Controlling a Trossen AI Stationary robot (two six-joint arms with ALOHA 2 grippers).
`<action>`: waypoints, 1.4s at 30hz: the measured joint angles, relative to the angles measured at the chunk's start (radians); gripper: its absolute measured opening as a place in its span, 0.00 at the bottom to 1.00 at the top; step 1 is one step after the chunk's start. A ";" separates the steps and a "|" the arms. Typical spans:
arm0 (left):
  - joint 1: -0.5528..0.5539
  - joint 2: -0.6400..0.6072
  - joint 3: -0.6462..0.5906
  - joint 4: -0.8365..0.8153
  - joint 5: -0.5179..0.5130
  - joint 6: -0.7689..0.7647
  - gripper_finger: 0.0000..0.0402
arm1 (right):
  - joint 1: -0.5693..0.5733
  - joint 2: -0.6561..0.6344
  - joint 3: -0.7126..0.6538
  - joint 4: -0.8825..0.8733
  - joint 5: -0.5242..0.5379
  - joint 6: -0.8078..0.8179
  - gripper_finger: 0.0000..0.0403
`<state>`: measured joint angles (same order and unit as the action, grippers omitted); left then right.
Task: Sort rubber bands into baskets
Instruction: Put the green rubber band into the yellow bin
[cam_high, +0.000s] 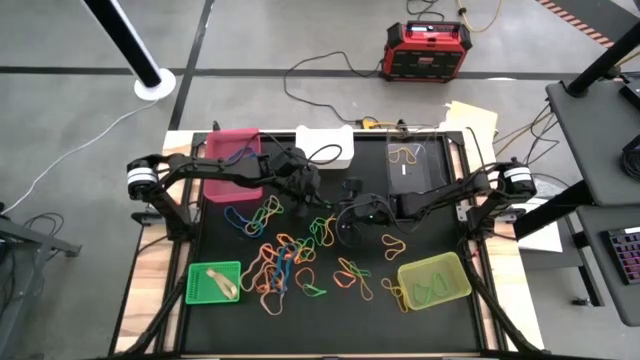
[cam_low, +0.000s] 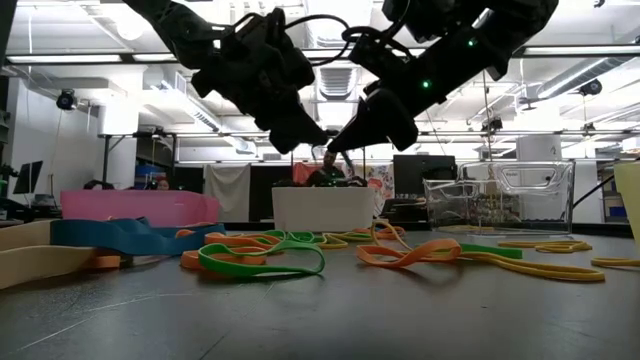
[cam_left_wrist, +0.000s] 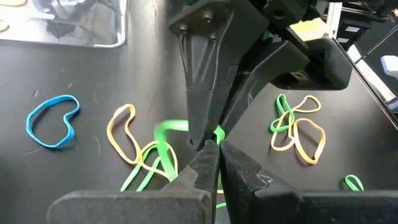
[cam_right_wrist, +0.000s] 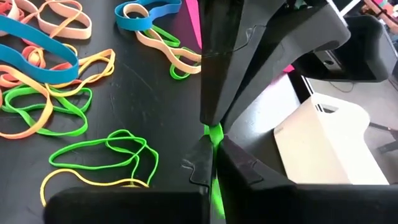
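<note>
Both grippers meet above the middle of the black mat, each shut on one green rubber band. My left gripper comes in from the left and my right gripper from the right, tip to tip. Many loose rubber bands in orange, blue, green and yellow lie on the mat below. The baskets stand around them: pink, white, clear, green and yellow-green. My left gripper pinches a stretch of the green rubber band between its two fingertips, slanting down from the table's left. The band is lifted clear of the mat, and part of it hangs in a loop below the fingers. My right gripper pinches the same green band between its two fingers, slanting down from the table's right, right beside the left fingertips. A strand runs back between the fingers.
A red-and-black box and cables lie on the floor beyond the table's far edge. The green basket holds tan bands, the yellow-green one green bands, and the clear one an orange band. People show in the room behind.
</note>
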<state>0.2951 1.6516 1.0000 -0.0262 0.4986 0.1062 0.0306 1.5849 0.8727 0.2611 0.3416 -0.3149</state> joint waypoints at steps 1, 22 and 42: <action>0.000 0.000 0.000 0.000 0.000 0.002 0.00 | -0.003 -0.003 0.000 -0.002 0.000 -0.006 0.02; 0.143 -0.084 0.000 0.018 -0.007 -0.028 0.34 | -0.285 -0.174 0.421 -0.950 -0.399 0.235 0.02; -0.230 -0.253 -0.005 -0.124 -0.138 -0.009 0.31 | 0.620 -0.234 0.397 -1.392 -0.382 1.449 0.02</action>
<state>0.0647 1.3988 0.9949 -0.1501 0.3602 0.0975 0.6508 1.3506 1.2695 -1.1308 -0.0409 1.1342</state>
